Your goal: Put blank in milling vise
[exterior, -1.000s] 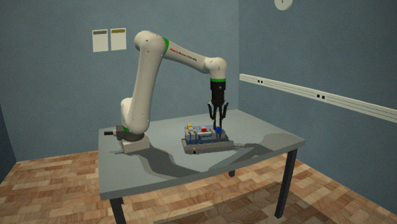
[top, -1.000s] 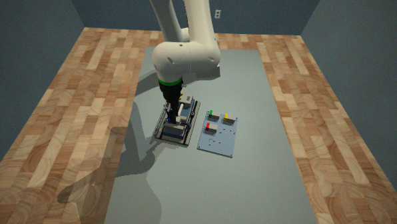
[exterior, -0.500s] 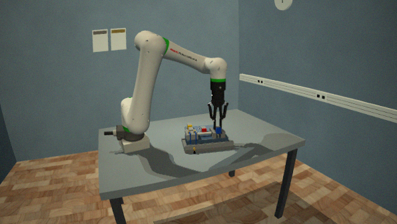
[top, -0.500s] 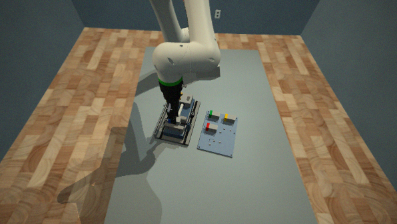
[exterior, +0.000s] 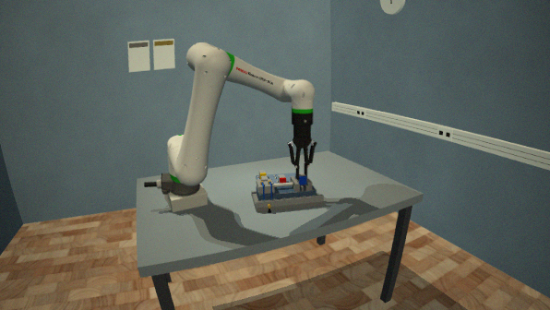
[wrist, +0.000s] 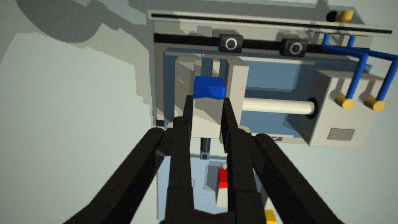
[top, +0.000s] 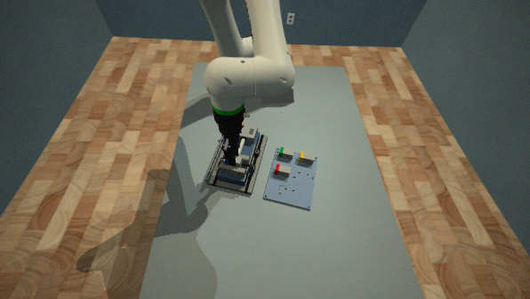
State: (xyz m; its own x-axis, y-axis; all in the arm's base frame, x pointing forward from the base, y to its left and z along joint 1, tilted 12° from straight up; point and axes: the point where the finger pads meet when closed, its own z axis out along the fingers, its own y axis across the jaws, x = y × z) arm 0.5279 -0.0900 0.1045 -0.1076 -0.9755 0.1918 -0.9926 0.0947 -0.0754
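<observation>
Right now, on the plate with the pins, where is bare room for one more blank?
The plate's near half, below the red-ended blank, holds only pins. Its far end is crowded by the green-ended and yellow-ended blanks.
</observation>
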